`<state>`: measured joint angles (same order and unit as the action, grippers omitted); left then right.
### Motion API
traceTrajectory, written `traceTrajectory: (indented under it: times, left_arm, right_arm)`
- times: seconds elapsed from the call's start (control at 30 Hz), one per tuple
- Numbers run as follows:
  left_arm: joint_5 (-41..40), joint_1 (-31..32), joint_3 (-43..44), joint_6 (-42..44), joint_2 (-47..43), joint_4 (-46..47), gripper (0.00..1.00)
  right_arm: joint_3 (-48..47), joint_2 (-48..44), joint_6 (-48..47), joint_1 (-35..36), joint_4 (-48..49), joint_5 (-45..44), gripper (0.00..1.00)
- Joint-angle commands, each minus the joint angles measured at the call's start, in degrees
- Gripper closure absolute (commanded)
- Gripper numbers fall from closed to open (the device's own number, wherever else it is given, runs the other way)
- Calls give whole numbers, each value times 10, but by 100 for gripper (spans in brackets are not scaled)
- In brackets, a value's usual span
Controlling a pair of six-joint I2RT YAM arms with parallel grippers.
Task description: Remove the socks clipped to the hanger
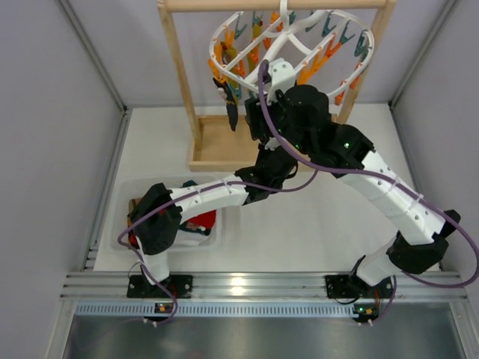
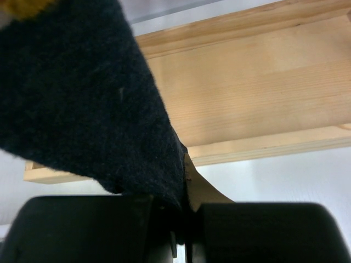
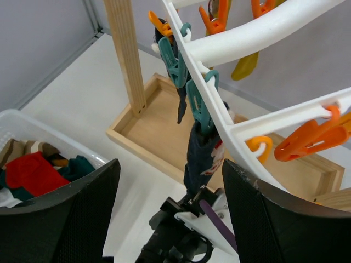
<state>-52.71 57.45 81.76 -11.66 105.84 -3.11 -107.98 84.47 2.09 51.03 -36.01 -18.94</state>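
A dark navy sock [image 2: 82, 93] is pinched at its lower end by my left gripper [image 2: 184, 219], which is shut on it. In the right wrist view that same sock [image 3: 198, 156] hangs from a teal peg [image 3: 201, 107] on the white hanger [image 3: 247, 35], with the left gripper [image 3: 193, 201] under it. A second dark sock [image 3: 181, 109] hangs from another teal peg just behind; it also shows in the top view [image 1: 229, 105]. My right gripper [image 3: 173, 219] stands open above, its fingers on either side of the held sock and apart from it.
The hanger [image 1: 222, 31] hangs from a light wooden stand [image 1: 179, 75] whose tray base [image 3: 148, 129] lies under the socks. A clear bin [image 1: 123, 202] at the left holds red and other socks [image 3: 27, 172]. Orange pegs [image 3: 307, 139] dangle close to the right finger.
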Motion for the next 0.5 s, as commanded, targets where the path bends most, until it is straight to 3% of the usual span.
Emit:
traceTrajectory:
  times: [0.0, 0.13, 0.47]
  left_arm:
    - [3, 6, -20, -24, -42, 7, 100]
    - [-14, 7, -40, -42, -63, 7, 100]
    - [1, 20, -36, -43, -71, 7, 100]
  right_arm:
    - [-43, 26, 6, 37, 23, -100, 29]
    - [-64, 64, 20, 57, 24, -203, 32]
    - [-52, 105, 17, 71, 94, -322, 32]
